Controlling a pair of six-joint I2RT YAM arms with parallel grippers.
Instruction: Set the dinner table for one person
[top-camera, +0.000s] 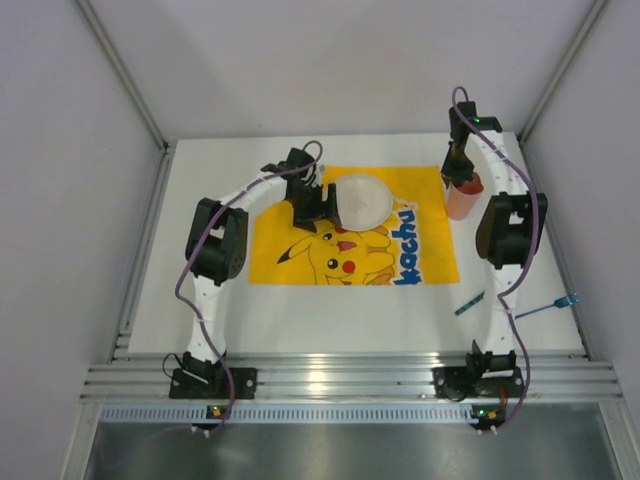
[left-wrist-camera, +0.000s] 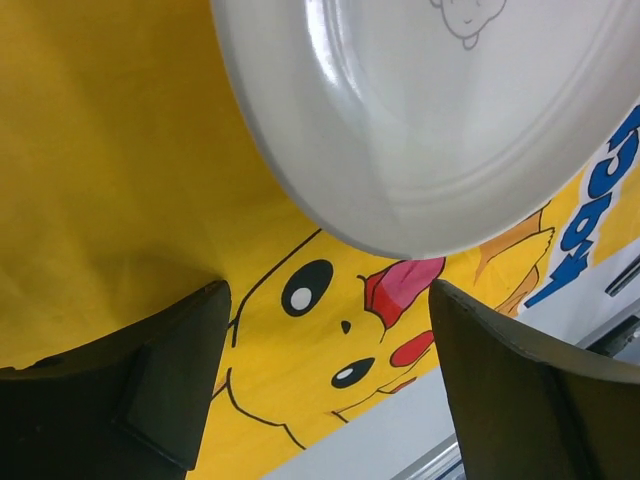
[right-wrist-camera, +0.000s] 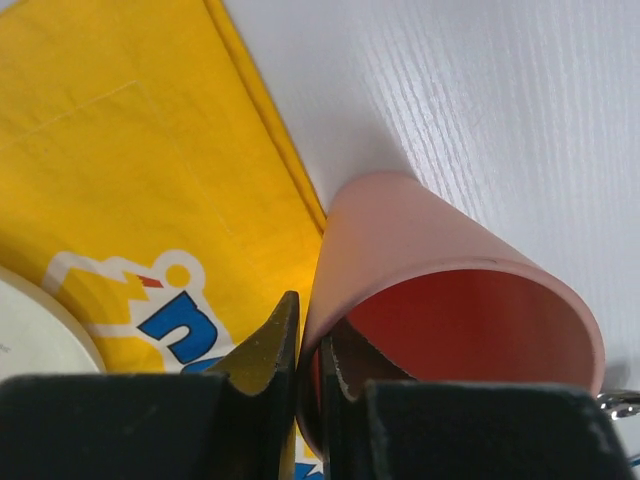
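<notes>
In the left wrist view, the jaws of the left gripper (left-wrist-camera: 328, 300) are spread wide and nothing is held between them. Both fingers (left-wrist-camera: 170, 390) are kept apart from the white plate (left-wrist-camera: 430, 120), whose rim is seen just beyond them. The plate is laid on the yellow cloth (left-wrist-camera: 120, 150), over its cartoon print. A strip of the dinner table (left-wrist-camera: 400, 440) is shown past the cloth's edge.

In the right wrist view, the jaws of the right gripper (right-wrist-camera: 308, 350) are drawn almost together and are pinched on the wall of the pink cup (right-wrist-camera: 440, 260), with one finger outside it and one inside. The cup is placed over the bare white tabletop, just beside the cloth's border.

In the top external view, the dinner table is seen as the large white surface that fills the middle of the frame, with the cloth spread at its centre. The plate is set on the cloth's far half and the cup is held at its right edge. A green utensil (top-camera: 469, 303) and a blue utensil (top-camera: 555, 305) are laid on the table's near right part. An aluminium rail (top-camera: 350, 378) is fixed along the near edge, and the table is enclosed by grey walls (top-camera: 300, 60).
</notes>
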